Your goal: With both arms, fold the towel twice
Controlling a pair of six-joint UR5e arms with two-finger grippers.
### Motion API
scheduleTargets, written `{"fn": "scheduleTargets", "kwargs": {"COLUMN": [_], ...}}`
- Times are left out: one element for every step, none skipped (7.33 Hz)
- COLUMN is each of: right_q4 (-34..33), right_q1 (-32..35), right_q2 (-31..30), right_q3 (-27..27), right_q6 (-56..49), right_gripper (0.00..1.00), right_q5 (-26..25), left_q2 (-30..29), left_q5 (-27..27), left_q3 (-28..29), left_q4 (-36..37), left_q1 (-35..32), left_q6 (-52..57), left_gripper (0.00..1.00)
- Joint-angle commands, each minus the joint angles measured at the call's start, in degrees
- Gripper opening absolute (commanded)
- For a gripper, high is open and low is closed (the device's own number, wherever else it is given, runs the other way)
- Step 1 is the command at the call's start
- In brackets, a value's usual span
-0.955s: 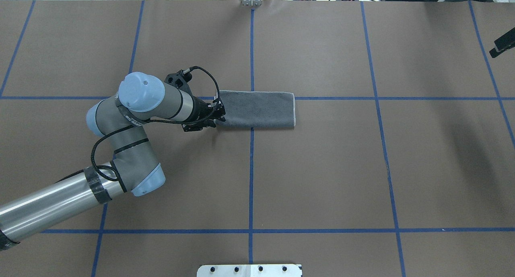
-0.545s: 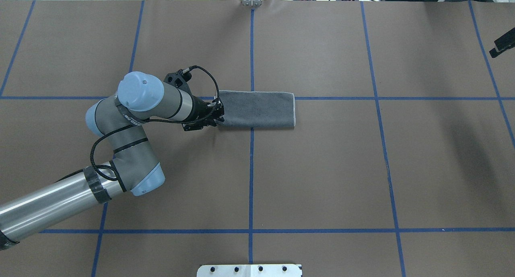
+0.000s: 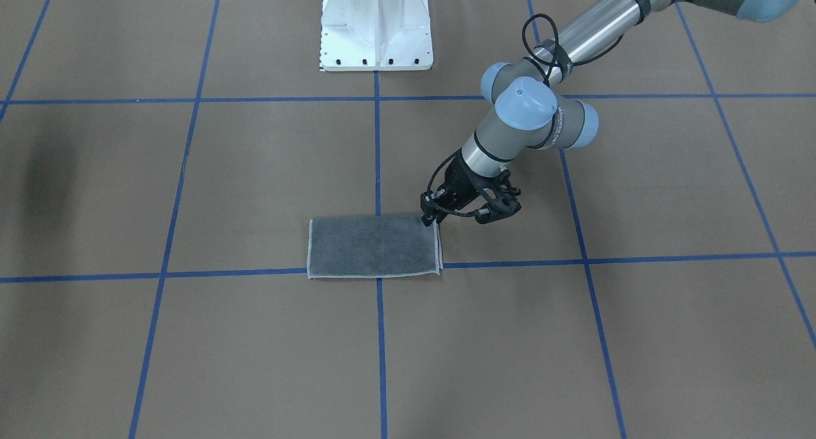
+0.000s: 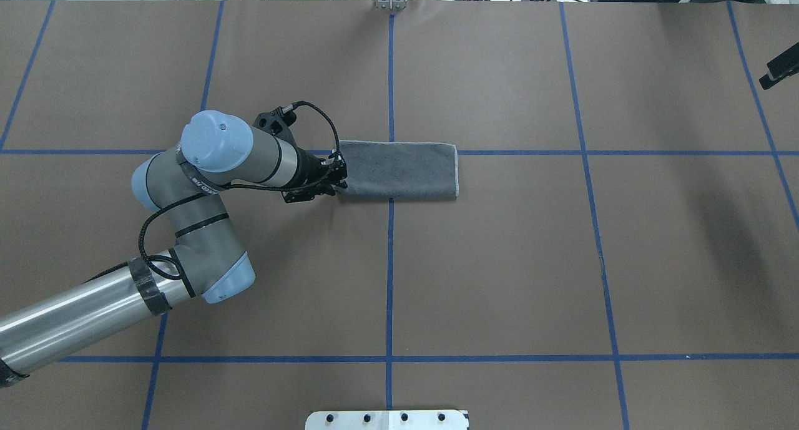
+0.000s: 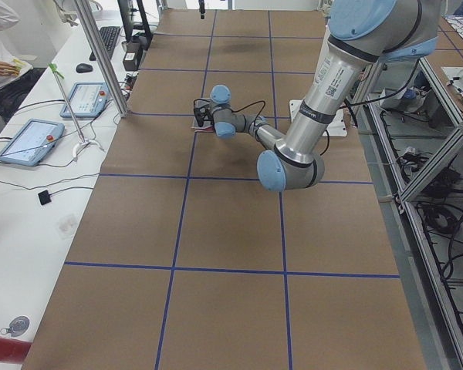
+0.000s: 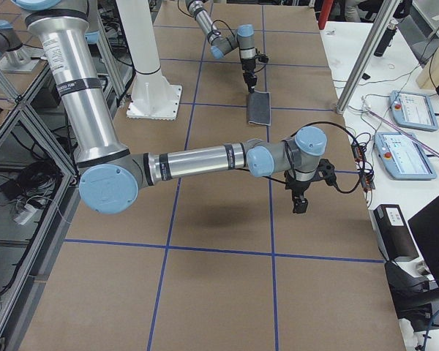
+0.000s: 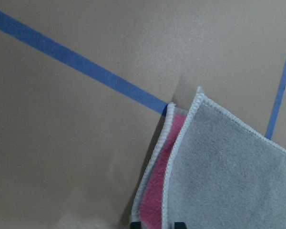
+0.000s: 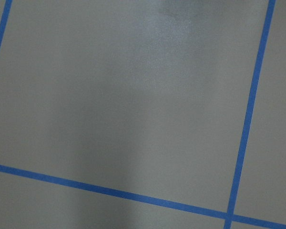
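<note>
The towel (image 4: 399, 171) lies folded into a long strip, dark grey face up with a light stitched border, on the brown table; it also shows in the front view (image 3: 373, 246) and the right exterior view (image 6: 259, 107). My left gripper (image 4: 336, 183) is at the strip's left short end, at its near corner, also seen from the front (image 3: 432, 219). In the left wrist view the towel (image 7: 229, 176) shows its pink inner face between the two fingertips, the corner slightly raised. My right gripper (image 6: 300, 207) hangs over bare table far to the right, away from the towel; I cannot tell whether it is open or shut.
The white pedestal base (image 3: 376, 25) stands at the robot's edge of the table. Blue tape lines (image 4: 390, 261) divide the brown surface. Teach pendants (image 6: 413, 110) and cables lie on the white side bench beyond the far edge.
My left arm's elbow and wrist have barely moved. The towel strip has stayed in place. The right arm has not visibly moved.
</note>
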Motion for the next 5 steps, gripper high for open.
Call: {"fn": "scheduleTargets", "kwargs": {"right_q4": [0.0, 0.0, 0.0, 0.0, 0.0], "right_q1": [0.0, 0.0, 0.0, 0.0, 0.0], "right_q2": [-0.01, -0.01, -0.01, -0.01, -0.01], "right_q3": [0.02, 0.02, 0.02, 0.02, 0.02], "right_q6": [0.0, 0.0, 0.0, 0.0, 0.0], "right_gripper": [1.0, 1.0, 1.0, 1.0, 1.0], "right_q5": [0.0, -0.09, 0.0, 0.0, 0.0], "left_q2": [0.0, 0.0, 0.18, 0.18, 0.18], "left_q5": [-0.17, -0.17, -0.17, -0.17, -0.17], "left_q3": [-0.09, -0.18, -0.61, -0.88, -0.88], "left_q4": [0.0, 0.0, 0.0, 0.0, 0.0], "left_q1": [-0.07, -0.07, -0.15, -0.15, -0.15], "left_q6": [0.0, 0.0, 0.0, 0.0, 0.0], "left_gripper": [0.32, 0.31, 0.3, 0.28, 0.27]}}
